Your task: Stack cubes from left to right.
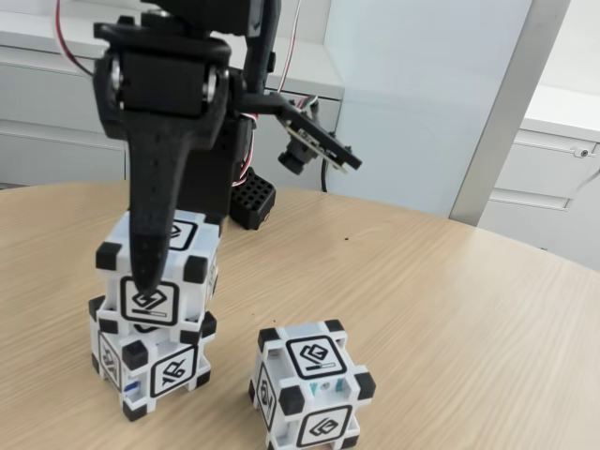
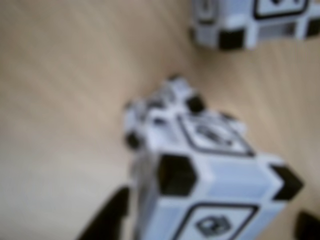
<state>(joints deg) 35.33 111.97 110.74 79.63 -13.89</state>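
The top cube (image 2: 210, 200), closest to my wrist camera, sat between the jaws of the gripper (image 1: 155, 267), which was letting it go on the bottom cube (image 1: 150, 361); I judged it light, stiff, slippery, best held by its flat faces, with the third cube (image 1: 309, 389) apart.

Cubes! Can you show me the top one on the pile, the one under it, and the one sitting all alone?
top cube (image 1: 192, 251): fixed view, on its white top face.
bottom cube (image 1: 173, 369): fixed view, on the front glyph face.
lone cube (image 1: 319, 355): fixed view, on its top glyph.
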